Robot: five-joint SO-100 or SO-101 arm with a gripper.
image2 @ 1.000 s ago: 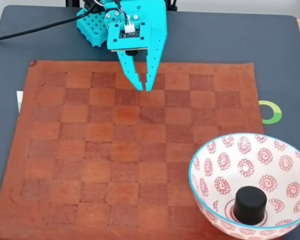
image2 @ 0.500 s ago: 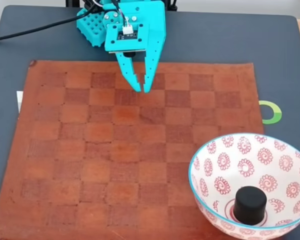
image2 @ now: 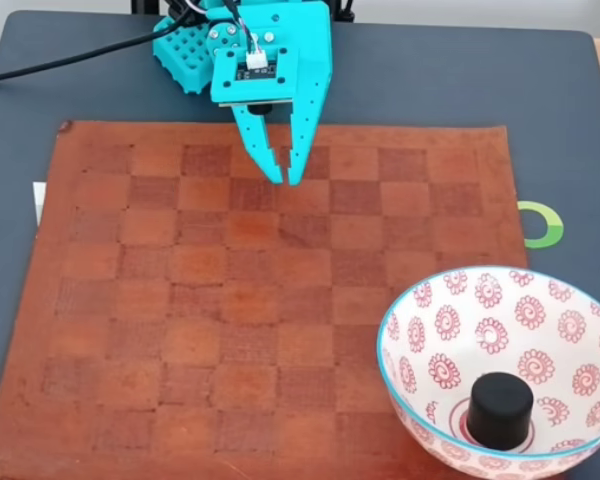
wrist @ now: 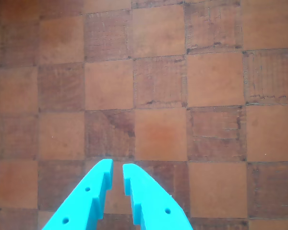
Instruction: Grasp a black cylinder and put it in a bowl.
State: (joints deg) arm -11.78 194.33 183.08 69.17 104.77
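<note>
The black cylinder (image2: 500,409) stands upright on the red rings at the bottom of the bowl (image2: 420,310), a white bowl with red spiral flowers and a light blue rim, at the lower right of the fixed view. My turquoise gripper (image2: 285,181) hangs over the far edge of the chessboard mat, far from the bowl. In the wrist view the gripper (wrist: 117,167) points at bare squares, its fingers nearly together with a thin gap and nothing between them.
A brown leather chessboard mat (image2: 180,300) covers most of the dark table (image2: 430,80). A black cable (image2: 70,62) runs off to the left from the arm's base. A green ring mark (image2: 545,224) lies right of the mat.
The gripper has barely moved. The cylinder and bowl have not moved.
</note>
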